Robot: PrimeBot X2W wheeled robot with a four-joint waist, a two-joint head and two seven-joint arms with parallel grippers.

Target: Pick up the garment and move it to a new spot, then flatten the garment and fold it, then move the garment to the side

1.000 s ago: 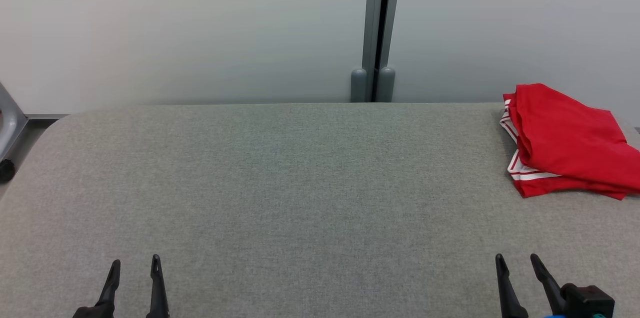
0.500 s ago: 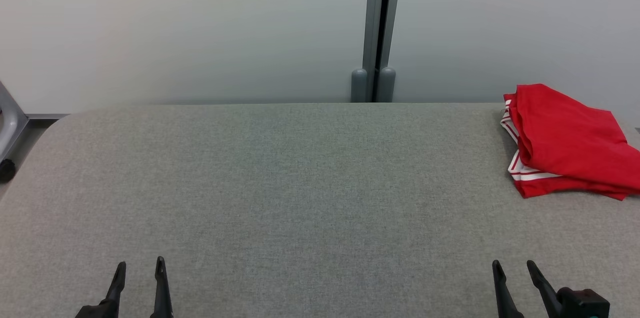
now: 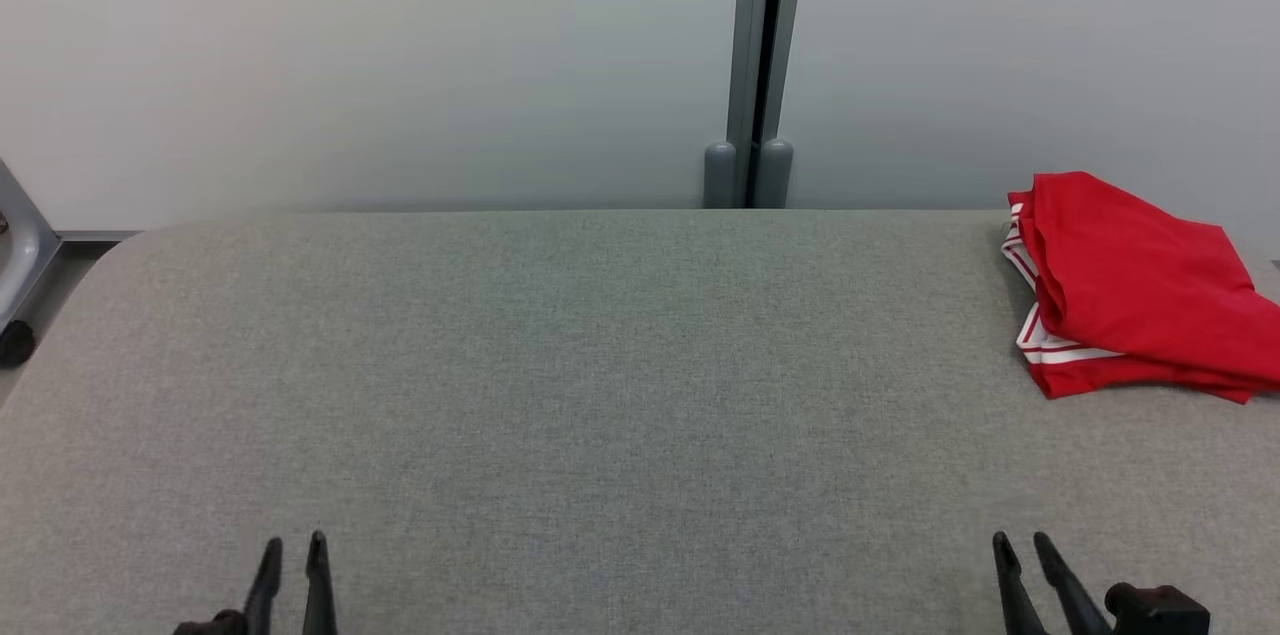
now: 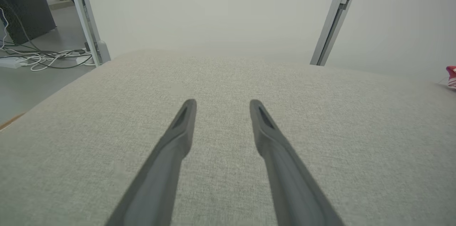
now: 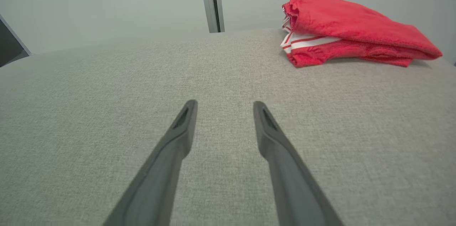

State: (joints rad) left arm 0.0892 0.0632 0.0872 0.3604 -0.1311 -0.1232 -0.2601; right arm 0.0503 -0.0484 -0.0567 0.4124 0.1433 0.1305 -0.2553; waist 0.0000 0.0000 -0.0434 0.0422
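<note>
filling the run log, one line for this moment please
garment: folded, far right of table | left gripper: open, empty | right gripper: open, empty

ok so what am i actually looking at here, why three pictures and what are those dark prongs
It is a two-armed robot at a grey padded table. The wide picture comes from a camera on its head; the other two come from cameras on its wrists, each looking along that arm's own fingers. The dark prongs are those fingers: the left gripper and the right gripper. Both are open and hold nothing. A folded red garment with white stripes lies at the table's far right, apart from both.
</note>
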